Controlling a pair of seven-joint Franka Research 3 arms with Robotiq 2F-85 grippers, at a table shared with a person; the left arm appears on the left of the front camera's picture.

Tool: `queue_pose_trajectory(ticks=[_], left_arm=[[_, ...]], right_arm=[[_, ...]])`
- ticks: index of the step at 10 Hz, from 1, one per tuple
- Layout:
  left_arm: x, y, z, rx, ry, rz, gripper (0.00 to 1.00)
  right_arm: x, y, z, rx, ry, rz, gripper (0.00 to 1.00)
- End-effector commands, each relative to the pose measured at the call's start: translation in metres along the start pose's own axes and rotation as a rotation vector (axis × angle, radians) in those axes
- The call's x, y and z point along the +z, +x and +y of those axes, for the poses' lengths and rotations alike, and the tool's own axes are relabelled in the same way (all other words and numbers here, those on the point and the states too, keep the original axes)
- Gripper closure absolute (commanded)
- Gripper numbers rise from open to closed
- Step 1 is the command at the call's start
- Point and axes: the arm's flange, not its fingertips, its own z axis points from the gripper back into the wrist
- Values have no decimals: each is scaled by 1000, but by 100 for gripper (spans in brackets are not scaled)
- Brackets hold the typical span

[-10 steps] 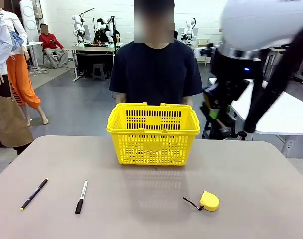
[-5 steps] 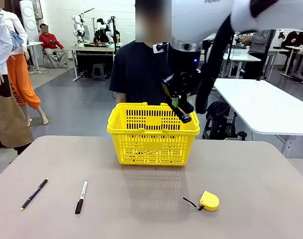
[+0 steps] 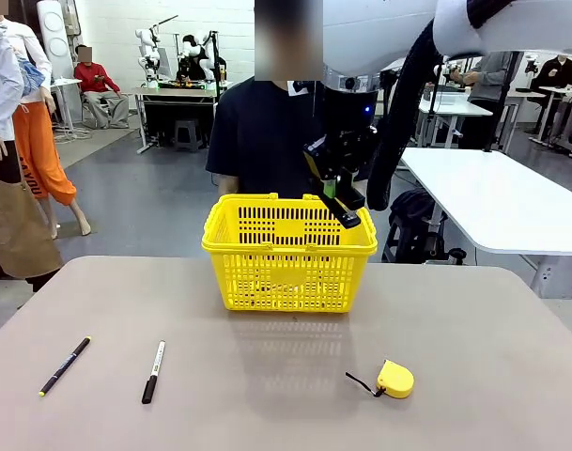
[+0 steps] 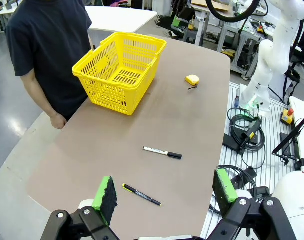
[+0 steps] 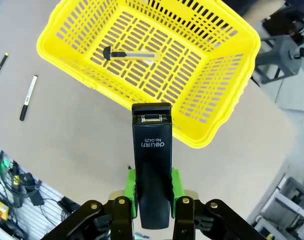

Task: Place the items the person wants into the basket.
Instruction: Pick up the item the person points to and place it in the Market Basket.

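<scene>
Black stapler (image 5: 152, 165) above basket (image 3: 290, 246) at table's (image 3: 267, 404) far edge
Right end effector (image 5: 152, 192) grips the stapler; left end effector (image 4: 164, 189) open, empty.

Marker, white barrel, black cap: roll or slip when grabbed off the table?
Likely rolls sideways if nudged: the marker has a slim round barrel and lies flat on the smooth table. Probably stiff and light, since it looks like short plastic. Lying so low, it may skid out of a shallow pinch.
</scene>
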Motion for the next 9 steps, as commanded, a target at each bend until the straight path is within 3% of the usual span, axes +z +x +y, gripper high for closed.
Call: queue_pose_trajectory(ticks=[1,3,4,6,9], left_arm=[[2,0,0,-20,-5,-22,0],[2,0,0,-20,-5,-22,0],[2,0,0,-20,-5,-22,0],[2,0,0,-20,-5,-22,0],[2,0,0,-20,-5,-22,0]], right_arm=[[-4,-9,-1,4,-1,3,78],[-4,-9,-1,4,-1,3,78],[-2,-1,0,1,-1,4,68],[-12,43,-3,370,-47,5,68],[-47,102,-1,670,-7,26,68]])
